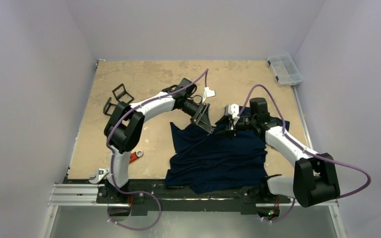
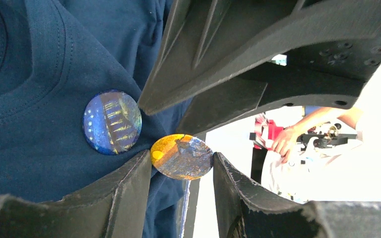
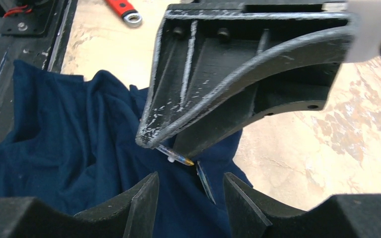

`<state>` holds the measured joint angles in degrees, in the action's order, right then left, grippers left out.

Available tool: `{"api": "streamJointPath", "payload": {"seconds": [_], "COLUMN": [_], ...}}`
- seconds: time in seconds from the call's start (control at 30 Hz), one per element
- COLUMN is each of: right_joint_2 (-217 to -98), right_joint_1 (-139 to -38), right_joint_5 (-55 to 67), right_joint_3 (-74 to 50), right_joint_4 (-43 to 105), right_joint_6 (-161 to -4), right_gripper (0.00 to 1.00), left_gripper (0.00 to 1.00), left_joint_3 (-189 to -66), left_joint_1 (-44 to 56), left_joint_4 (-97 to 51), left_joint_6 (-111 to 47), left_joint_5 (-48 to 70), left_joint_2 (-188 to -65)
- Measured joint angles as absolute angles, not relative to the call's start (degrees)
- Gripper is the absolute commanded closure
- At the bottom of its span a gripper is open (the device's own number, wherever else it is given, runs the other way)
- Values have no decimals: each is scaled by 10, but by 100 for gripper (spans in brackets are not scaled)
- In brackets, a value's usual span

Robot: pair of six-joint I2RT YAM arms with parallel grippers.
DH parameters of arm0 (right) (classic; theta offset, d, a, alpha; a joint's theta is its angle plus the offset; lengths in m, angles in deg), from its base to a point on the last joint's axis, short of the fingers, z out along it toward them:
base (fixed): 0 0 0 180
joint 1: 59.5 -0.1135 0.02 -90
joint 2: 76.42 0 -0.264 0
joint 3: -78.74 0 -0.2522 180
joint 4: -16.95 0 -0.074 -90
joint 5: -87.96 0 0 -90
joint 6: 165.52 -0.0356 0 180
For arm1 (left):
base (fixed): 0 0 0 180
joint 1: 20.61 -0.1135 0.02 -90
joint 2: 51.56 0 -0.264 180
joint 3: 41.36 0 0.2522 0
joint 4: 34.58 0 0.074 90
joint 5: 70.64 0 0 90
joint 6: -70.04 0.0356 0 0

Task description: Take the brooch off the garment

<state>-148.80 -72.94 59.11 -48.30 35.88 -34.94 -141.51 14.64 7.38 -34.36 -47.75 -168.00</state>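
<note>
The dark navy T-shirt (image 1: pixel 218 158) lies crumpled at the table's near middle, and two round brooches sit by its neckline. My left gripper (image 1: pixel 207 125) is shut edge to edge on the orange-and-blue brooch (image 2: pixel 181 156). In the right wrist view this brooch (image 3: pixel 176 156) shows edge-on in the left fingertips, with a white stub under it. The blue-and-yellow brooch (image 2: pixel 112 122) sits on the shirt (image 2: pixel 30 124) just beside it. My right gripper (image 1: pixel 230 126) is open over the shirt (image 3: pixel 69 148), with the blue brooch (image 3: pixel 206 182) edge-on between its fingers (image 3: pixel 141 196) and untouched.
A clear parts box (image 1: pixel 285 69) stands at the back right corner. Black clips (image 1: pixel 118 96) lie at the back left. A red-handled tool (image 1: pixel 135 157) lies near the left arm and also shows in the right wrist view (image 3: pixel 124 10). A person (image 2: pixel 287 141) is beyond the table.
</note>
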Motion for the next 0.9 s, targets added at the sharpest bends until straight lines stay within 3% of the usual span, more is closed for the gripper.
{"api": "streamJointPath", "payload": {"seconds": [0.33, 0.53, 0.7, 0.8, 0.9], "right_joint_2": [-1488, -1488, -1488, -1488, -1488], "right_joint_1": [-757, -767, -771, -771, -772], "right_joint_5": [592, 593, 593, 593, 594], "right_joint_3": [-483, -481, -476, -473, -473], "right_joint_4": [386, 387, 389, 392, 399], "right_joint_6": [-280, -272, -260, -254, -251], "right_gripper": [52, 66, 84, 99, 100], "left_gripper": [57, 55, 55, 44, 30], "left_joint_3": [-1423, -1430, -1437, -1439, -1443], "left_joint_1": [146, 146, 146, 147, 146], "left_joint_4": [95, 115, 129, 136, 148], "left_joint_6": [-313, -297, -287, -282, -271], "left_joint_5": [-499, -504, -508, -509, -509], "left_joint_2": [-1680, -1680, -1680, -1680, -1680]}}
